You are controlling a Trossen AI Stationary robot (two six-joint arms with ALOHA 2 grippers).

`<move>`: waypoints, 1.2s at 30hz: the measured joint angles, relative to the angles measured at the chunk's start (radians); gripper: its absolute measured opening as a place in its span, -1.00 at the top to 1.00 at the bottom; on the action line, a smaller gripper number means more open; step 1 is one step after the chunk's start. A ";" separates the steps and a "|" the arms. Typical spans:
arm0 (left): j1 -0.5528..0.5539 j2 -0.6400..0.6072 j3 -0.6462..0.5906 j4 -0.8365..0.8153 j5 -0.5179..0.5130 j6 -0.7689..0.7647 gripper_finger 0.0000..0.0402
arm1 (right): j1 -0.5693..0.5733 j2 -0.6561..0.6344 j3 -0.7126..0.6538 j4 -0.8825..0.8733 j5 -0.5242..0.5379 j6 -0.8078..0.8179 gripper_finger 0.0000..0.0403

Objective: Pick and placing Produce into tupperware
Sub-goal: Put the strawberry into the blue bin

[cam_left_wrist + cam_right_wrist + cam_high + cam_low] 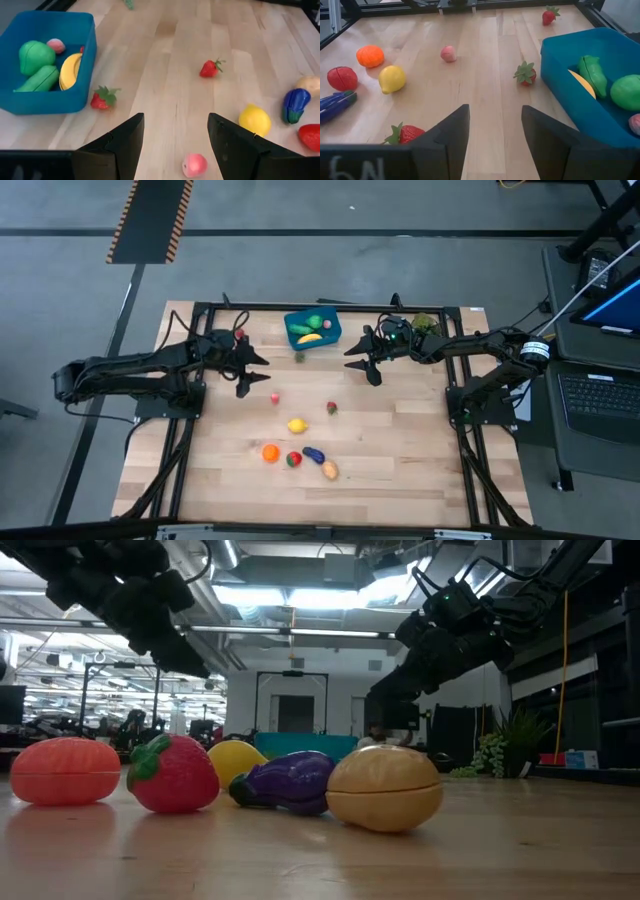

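Beside the tupperware, both arms' empty fingers hang spread.

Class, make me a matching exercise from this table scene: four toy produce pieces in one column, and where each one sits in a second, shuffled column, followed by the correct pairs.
Column 1
1. banana
2. lemon
3. potato
4. strawberry with green leaves

Column 2
A. on the wood just outside the tupperware wall
B. inside the blue tupperware, beside green pieces
C. next to the purple eggplant, at the table's near end
D. alone near the middle of the table, above the orange

Pairs: 1-B, 2-D, 3-C, 4-A
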 joint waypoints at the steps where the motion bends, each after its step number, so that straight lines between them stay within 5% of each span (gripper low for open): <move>1: -0.003 0.000 0.000 -0.003 0.000 0.000 -0.05 | 0.000 0.000 0.000 0.000 0.000 0.000 0.09; 8: -0.004 0.000 0.000 0.003 -0.028 -0.004 -0.05 | 0.000 0.000 0.000 0.006 0.000 -0.001 0.09; 16: -0.003 0.026 -0.001 0.050 -0.245 -0.207 -0.05 | 0.000 0.000 0.000 0.006 0.000 -0.001 0.09; 27: -0.098 0.331 -0.001 0.350 -0.390 -0.216 -0.05 | 0.000 0.000 0.000 0.006 0.000 -0.002 0.09; 36: -0.163 0.495 0.041 0.412 -0.539 -0.339 -0.05 | 0.000 0.000 0.000 0.005 0.000 -0.002 0.09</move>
